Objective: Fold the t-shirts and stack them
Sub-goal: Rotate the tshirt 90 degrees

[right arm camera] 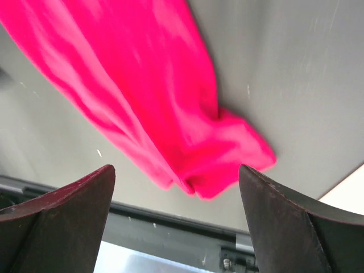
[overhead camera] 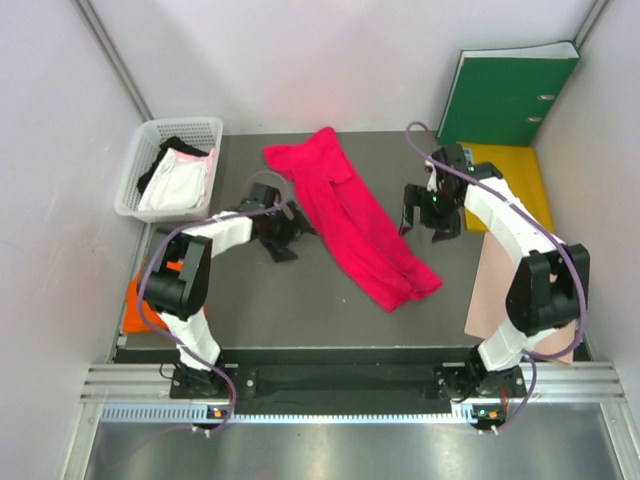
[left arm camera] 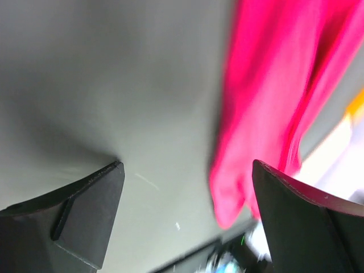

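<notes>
Fingers of the left gripper (left arm camera: 187, 168) stand wide apart with nothing between them, released over bare dark grey tabletop (overhead camera: 250, 300). Just beside them, on the side towards the other arm, runs the edge of the large magenta-red cloth t-shirt (overhead camera: 350, 225). The right gripper (right arm camera: 176, 170) is likewise spread and empty. From its wrist camera the near end of that shirt lies bunched on the table ahead of its fingers, apart from both. Seen from above, the shirt lies between the two grippers as a long, crumpled band, slanting from the far middle of the table down towards the near right. Neither gripper touches it. At the far left corner a white plastic slatted basket (overhead camera: 135, 180) holds a whitish-pink garment (overhead camera: 180, 185) with a black garment (overhead camera: 170, 150) behind it. An orange folded t-shirt (overhead camera: 132, 310) sits at the near left edge, partly hidden by the left arm. On the right lies a flat tan paper sheet (overhead camera: 490, 290), beyond it a yellow folder (overhead camera: 525, 175), and a green ring binder (overhead camera: 505, 100) leans against the back wall.
</notes>
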